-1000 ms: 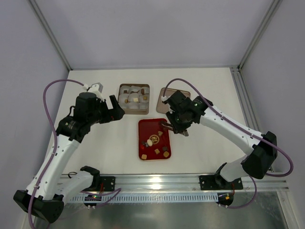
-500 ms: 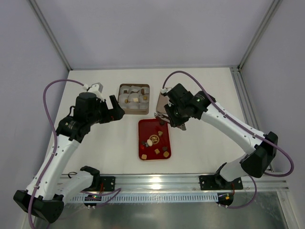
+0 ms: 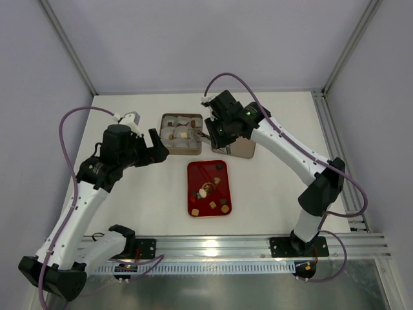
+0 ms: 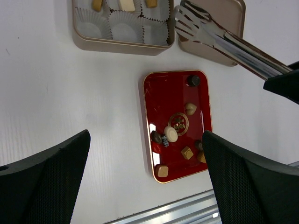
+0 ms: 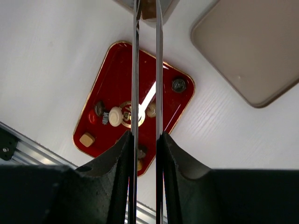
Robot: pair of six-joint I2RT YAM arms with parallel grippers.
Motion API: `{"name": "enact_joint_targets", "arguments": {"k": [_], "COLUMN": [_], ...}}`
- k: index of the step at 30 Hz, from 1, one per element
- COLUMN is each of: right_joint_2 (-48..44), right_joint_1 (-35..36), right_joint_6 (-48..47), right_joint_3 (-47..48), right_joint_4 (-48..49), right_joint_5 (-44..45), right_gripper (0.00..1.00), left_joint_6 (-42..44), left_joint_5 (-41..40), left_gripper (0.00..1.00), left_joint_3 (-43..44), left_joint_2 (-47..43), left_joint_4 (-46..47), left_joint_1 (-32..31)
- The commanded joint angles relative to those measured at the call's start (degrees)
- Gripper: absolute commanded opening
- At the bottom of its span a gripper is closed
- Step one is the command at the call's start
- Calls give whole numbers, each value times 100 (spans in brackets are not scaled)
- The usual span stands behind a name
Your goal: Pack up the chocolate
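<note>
Clamping a pair of metal tongs (image 5: 135,70) in the right gripper (image 5: 145,140), squeezing the two steel arms close together rather than shutting fully, apparently so as to be keeping a pinch at the far tips. Carrying what looks like a small brown chocolate (image 5: 148,9) between those tips, though seeing only a sliver of it at the top edge of the wrist view. Reaching the tongs out past the red tray (image 4: 173,93) and over the right edge of the gold tin (image 4: 121,45), probably lining up with one of the white paper cups (image 4: 124,31) for a drop. Using tongs instead of bare fingers likely because of handling pieces so much smaller than the jaws. Keeping the left gripper (image 3: 156,146) spread fully open and holding nothing, hovering above the table (image 4: 70,93) to the left of the tin, seemingly parked out of the way while looking down on the work. Leaving several loose chocolates (image 4: 171,134), dark, tan and cream, scattered on the red tray, mostly toward its near end. Showing a few packed chocolates (image 4: 126,4) sitting in cups along the far row of the tin, with the near cups looking empty. Resting the lid (image 5: 243,46) flat just beside the tin, on its right, clear of the tray.
</note>
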Motion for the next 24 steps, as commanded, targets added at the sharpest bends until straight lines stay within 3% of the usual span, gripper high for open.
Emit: {"name": "enact_joint_targets", "arguments": {"k": [1, 6, 24], "right_joint_2": [328, 795, 1034], "right_joint_1": [-47, -55, -47], "right_joint_6": [-41, -128, -225], "right_joint_3": [739, 1153, 785], "right_joint_4": [284, 267, 504], "right_joint_5": [-75, -93, -339], "right_gripper": [29, 30, 30], "left_joint_6": [93, 172, 313], "left_joint_5": [-85, -181, -252], "left_gripper": [100, 100, 100], "left_joint_3": [238, 344, 423], "left_joint_2": [80, 195, 406], "left_joint_4": [194, 167, 132], "left_joint_1": [-9, -9, -18]}}
